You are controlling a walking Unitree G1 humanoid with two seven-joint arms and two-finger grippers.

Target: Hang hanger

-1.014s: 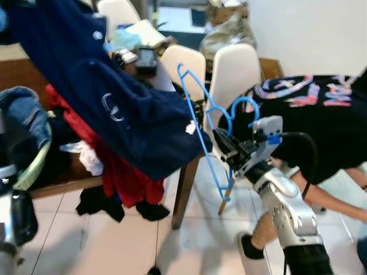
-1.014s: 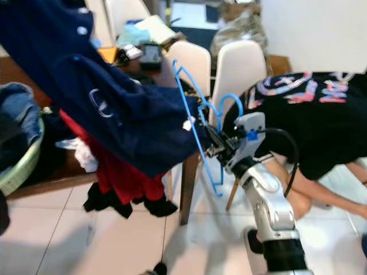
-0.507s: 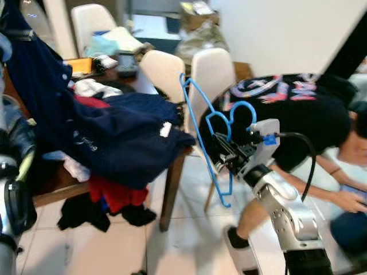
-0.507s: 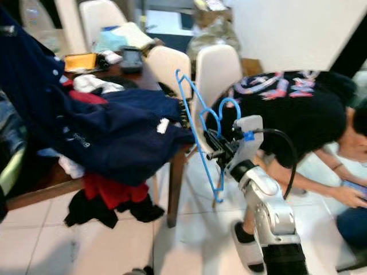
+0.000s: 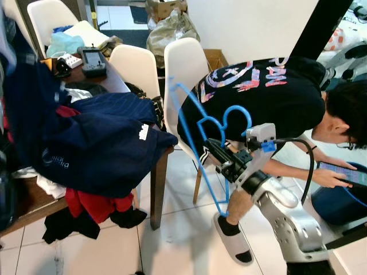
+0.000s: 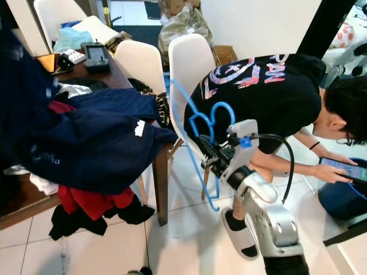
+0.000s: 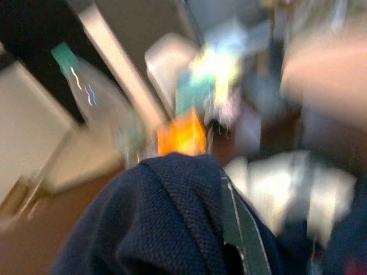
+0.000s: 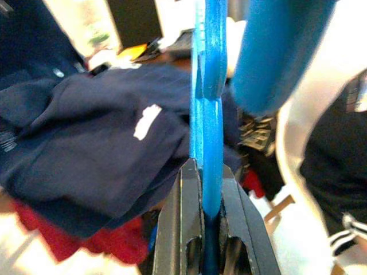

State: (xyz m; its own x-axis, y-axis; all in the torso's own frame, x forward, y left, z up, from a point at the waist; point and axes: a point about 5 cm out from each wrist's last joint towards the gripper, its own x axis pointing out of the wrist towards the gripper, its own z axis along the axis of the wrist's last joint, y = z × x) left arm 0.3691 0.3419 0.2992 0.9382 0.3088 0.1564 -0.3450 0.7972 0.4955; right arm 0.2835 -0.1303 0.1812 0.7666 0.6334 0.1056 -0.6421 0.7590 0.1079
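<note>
Head views: the blue hanger (image 5: 198, 143) is held up by the right pincer (image 5: 221, 162), clamped tight near the hook, just in front of a white chair (image 5: 182, 69). A navy shirt (image 5: 97, 143) is draped over the wooden worktop (image 5: 34, 197) on the left, with red cloth (image 6: 86, 200) hanging below. A person in a black shirt (image 6: 269, 91) is bent over behind the arm.

Left wrist view: pretty blurry, navy fabric (image 7: 166, 223) is pinched against a dark finger (image 7: 243, 235), so the left pincer looks closed on it.

Right wrist view: the hanger's blue bar (image 8: 206, 114) is squeezed between both black fingers (image 8: 183, 223).
</note>
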